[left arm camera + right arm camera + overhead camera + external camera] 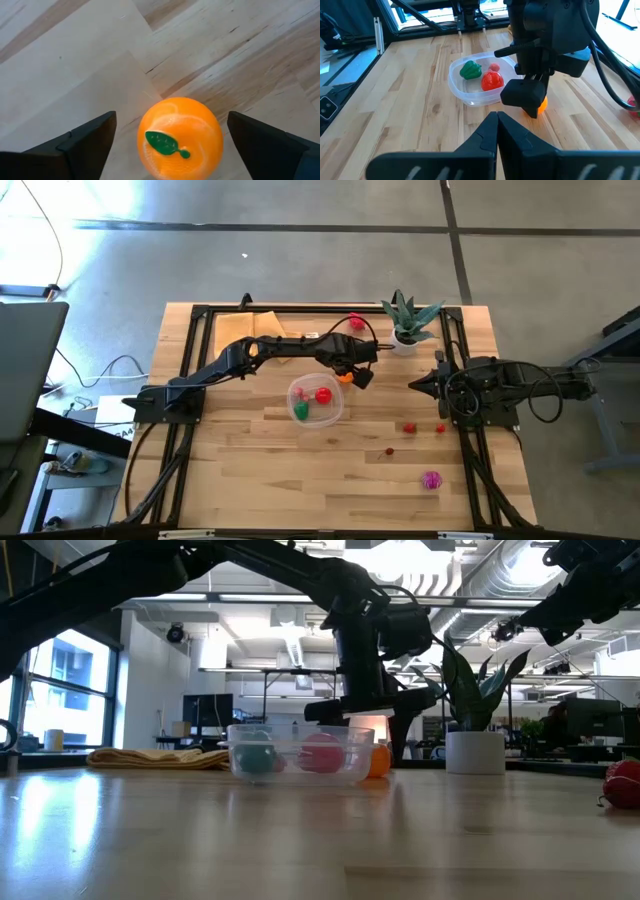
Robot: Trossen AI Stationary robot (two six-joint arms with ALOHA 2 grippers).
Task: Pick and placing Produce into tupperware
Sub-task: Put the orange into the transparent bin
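The wooden surface (250, 470) carries everything, framed by the black rails of the rig. On it, the left arm reaches from its base toward the middle, and its left gripper (352, 376) hangs straight down over the orange toy fruit (180, 137), just beside the tupperware (316, 400). In the left wrist view its two dark fingers (87, 140) stand wide apart, one on each side of the orange fruit with clear wood showing between each finger and the fruit, so nothing is clamped. The right arm waits at the right side of the surface, its right gripper (415, 384) pointed toward the middle, with its fingers (490, 135) pressed together and empty.

A spiky potted plant (408, 320) stands at the far edge, and a folded tan cloth (262, 324) lies at the far left.

The tupperware sits near the middle and holds a green piece (301, 410), a red piece (323, 394) and a small pink piece (494, 67). Outside it, a magenta piece (431, 480) lies near the right front, two small red pieces (410, 427) lie close to the right arm, and a tiny dark red one (390, 450) lies between.
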